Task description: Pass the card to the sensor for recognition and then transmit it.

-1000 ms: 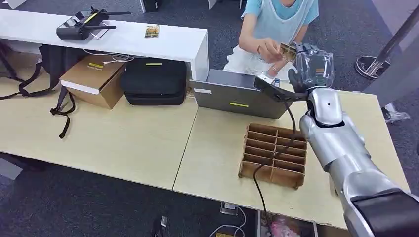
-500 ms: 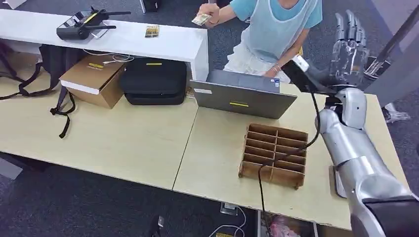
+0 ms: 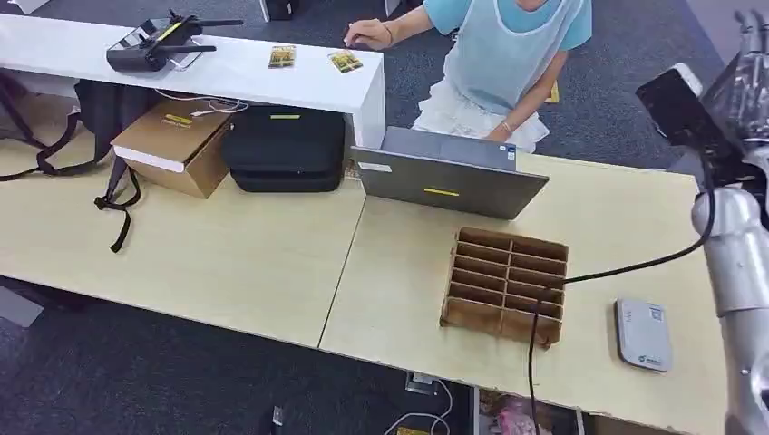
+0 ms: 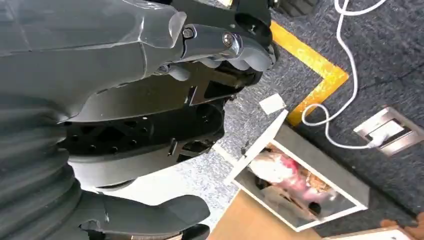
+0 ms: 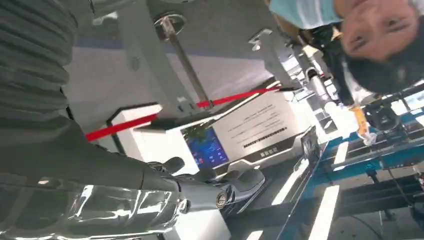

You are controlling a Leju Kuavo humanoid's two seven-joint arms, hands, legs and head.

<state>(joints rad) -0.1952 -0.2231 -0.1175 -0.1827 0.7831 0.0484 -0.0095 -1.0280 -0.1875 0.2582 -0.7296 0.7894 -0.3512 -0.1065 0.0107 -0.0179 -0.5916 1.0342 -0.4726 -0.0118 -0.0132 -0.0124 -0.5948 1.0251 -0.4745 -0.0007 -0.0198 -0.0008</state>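
Right hand (image 3: 748, 68): raised high at the far right edge of the head view, above the bench (image 3: 227, 245) corner; fingers straight and apart, holding nothing. In the right wrist view the same hand (image 5: 200, 192) shows extended, fingers stretched out with nothing in them.

Left hand (image 4: 165, 85): seen in the left wrist view, hanging over dark carpet; fingers open, with no object visible in them.

Card (image 3: 345, 61): lies flat on the white counter (image 3: 272, 77) at the far side, just beside a person's hand (image 3: 366, 34) resting on the counter edge. A second card (image 3: 282, 56) lies on the same counter, a little apart from the first.

Sensor (image 3: 642, 333): small pale grey reader, flat on the bench near its right front corner, just beside the wooden divider tray (image 3: 504, 285).

Wooden divider tray: brown, many compartments; a black cable (image 3: 635, 265) runs across it towards the right arm.

Laptop (image 3: 449, 172): grey, standing on the bench behind the tray, facing the person (image 3: 508, 54) in a light blue top.

Remote controller (image 3: 154, 45): black, on the left part of the white counter.

Cardboard box (image 3: 172, 145) and black case (image 3: 283, 149): side by side on the bench, against the white counter.

Black straps (image 3: 118, 195): trailing over the bench at left.
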